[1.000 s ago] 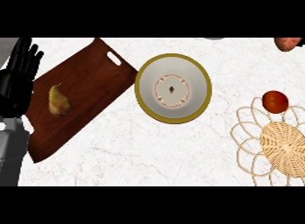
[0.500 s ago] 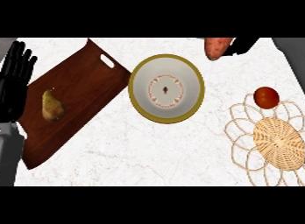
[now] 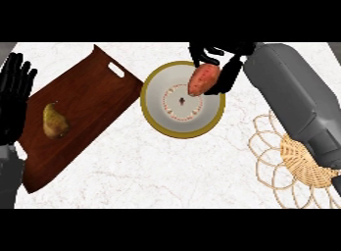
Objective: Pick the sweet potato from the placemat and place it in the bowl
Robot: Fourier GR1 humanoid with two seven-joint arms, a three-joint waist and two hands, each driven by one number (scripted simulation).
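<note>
Our right hand, fingers curled round sweet potato, hovers over bowl; height unclear. We lower toward centre before release. Left hand rests open.

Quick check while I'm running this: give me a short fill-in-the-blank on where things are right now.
1. The right hand holds the sweet potato over the ____.
2. The pear lies on the wooden ____.
3. The left hand rests open at the view's ____ edge.
4. The woven placemat lies partly under the ____ forearm.

Missing words: bowl; cutting board; left; right
</note>
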